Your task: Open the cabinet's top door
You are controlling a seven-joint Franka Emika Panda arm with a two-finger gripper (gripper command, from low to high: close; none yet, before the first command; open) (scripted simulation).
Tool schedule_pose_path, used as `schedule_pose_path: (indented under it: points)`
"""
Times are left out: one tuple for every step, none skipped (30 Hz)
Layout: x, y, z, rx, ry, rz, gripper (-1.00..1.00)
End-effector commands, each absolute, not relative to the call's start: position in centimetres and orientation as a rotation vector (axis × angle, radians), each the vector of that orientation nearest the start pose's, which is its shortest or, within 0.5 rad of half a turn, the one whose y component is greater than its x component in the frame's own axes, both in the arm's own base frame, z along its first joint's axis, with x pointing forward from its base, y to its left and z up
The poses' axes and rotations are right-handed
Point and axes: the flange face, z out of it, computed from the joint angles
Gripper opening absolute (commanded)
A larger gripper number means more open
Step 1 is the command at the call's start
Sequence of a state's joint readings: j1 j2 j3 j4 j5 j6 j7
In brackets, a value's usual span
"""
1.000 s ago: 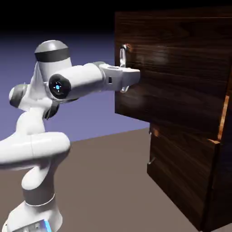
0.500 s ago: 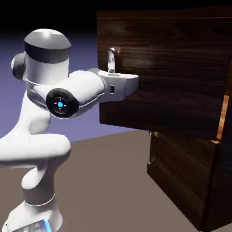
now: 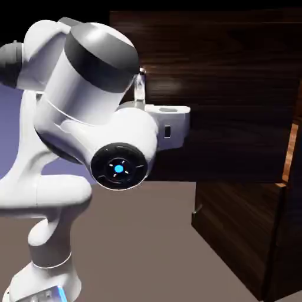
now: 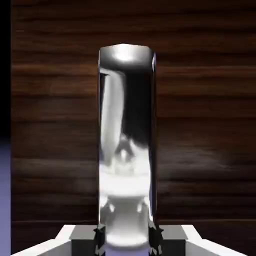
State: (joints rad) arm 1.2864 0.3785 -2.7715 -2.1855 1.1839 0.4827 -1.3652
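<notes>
Clamped the claw (image 4: 127, 236) tight on the handle (image 4: 126, 145), low on the bar to hold firm, with the top door (image 3: 236, 100) straight ahead, swung well out from the cabinet (image 3: 292, 236) over the lower panel (image 3: 236, 236) below.

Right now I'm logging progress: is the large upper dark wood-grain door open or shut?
Open: the upper dark wood-grain door juts out past the lower panel, with the gripper shut on its silver bar handle.

Dim render; dark wood, bright glare on handle (image 4: 125, 150), sharp focus.
</notes>
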Motion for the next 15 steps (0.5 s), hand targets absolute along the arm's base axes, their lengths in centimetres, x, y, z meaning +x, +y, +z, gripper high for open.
schedule_pose_path:
  points:
    - [17.2, -29.4, 58.8, -1.608, -0.343, -0.895, -1.00]
    - [17.2, -30.2, 58.8, -1.601, -0.360, -0.878, -1.00]
    - [17.3, -31.0, 58.8, -1.594, -0.377, -0.860, -1.00]
    - [17.4, -31.8, 58.8, -1.587, -0.395, -0.843, -1.00]
    - [17.5, -32.6, 58.8, -1.580, -0.412, -0.826, -1.00]
    - [17.6, -33.4, 58.8, -1.572, -0.429, -0.808, -1.00]
    - [17.8, -34.3, 58.8, -1.565, -0.446, -0.791, -1.00]
    - [17.9, -35.0, 58.8, -1.557, -0.463, -0.774, -1.00]
    - [18.1, -35.8, 58.8, -1.550, -0.479, -0.757, -1.00]
    - [18.3, -36.6, 58.8, -1.543, -0.495, -0.741, -1.00]
    - [18.5, -37.3, 58.8, -1.535, -0.511, -0.725, -1.00]
    - [18.7, -38.0, 58.8, -1.528, -0.526, -0.709, -1.00]
    - [18.9, -38.8, 58.8, -1.521, -0.541, -0.693, -1.00]
    - [19.1, -39.4, 58.8, -1.513, -0.555, -0.677, -1.00]
    - [19.4, -40.1, 58.8, -1.506, -0.569, -0.662, -1.00]
